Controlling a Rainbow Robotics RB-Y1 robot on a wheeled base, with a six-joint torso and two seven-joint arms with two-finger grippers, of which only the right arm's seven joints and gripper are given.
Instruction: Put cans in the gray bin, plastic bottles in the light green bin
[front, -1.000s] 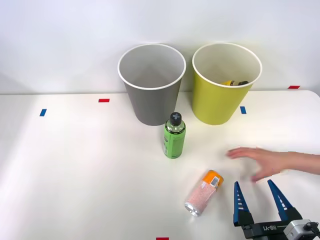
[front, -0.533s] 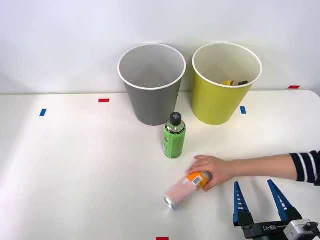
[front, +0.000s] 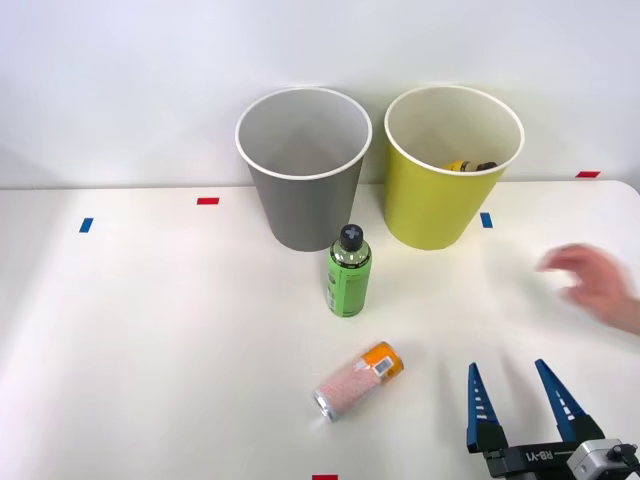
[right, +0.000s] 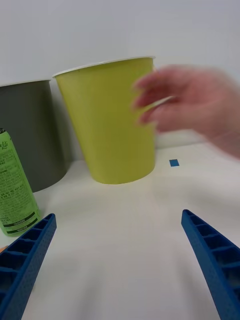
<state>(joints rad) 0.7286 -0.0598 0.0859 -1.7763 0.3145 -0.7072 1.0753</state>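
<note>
From the front, the can (front: 358, 380) is lying on its side on the white table (front: 150, 330), near the gripper (front: 518, 392), which is hovering with its blue fingers spread wide and nothing between them. The green bottle (front: 348, 271) is standing upright just before the gray bin (front: 304, 166); the light green bin (front: 452, 165) is sitting beside that. A person's hand (front: 592, 280) is hanging blurred at the right edge, touching nothing.

From the wrist, the fingers (right: 25, 250) are framing the light green bin (right: 111, 120), with the bottle (right: 15, 192) off to one side.

The can is probably light, smooth and prone to rolling (thin walls dent), so pinching across its mid-body seems safest.
</note>
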